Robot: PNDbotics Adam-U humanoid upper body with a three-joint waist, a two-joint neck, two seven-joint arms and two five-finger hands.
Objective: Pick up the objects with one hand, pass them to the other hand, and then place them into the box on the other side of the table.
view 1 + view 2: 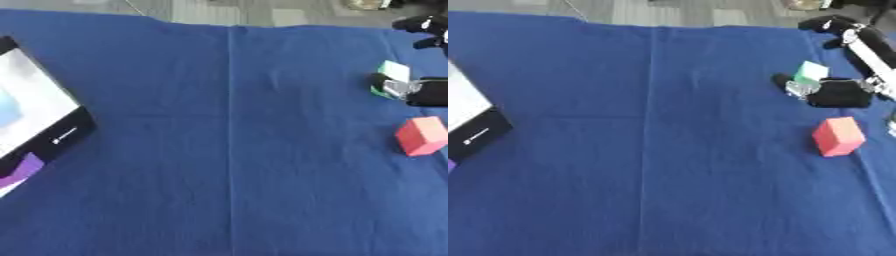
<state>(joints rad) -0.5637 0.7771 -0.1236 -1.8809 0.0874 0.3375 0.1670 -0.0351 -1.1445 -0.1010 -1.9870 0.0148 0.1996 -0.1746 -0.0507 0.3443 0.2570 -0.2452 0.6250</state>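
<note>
While the right robot hand (833, 93) grips the green block (810, 71) — 1 red block (837, 136) lies nearby.

I look down from the robot's head through two eyes set side by side, both facing the blue table (227, 150) from above. The left eye sits a bit more to the left, so it shows more of the box (39, 120) at the left edge. The right eye shows more of the right hand (837, 92) and its arm. Both share the red block (837, 136) (and the table's middle).
</note>
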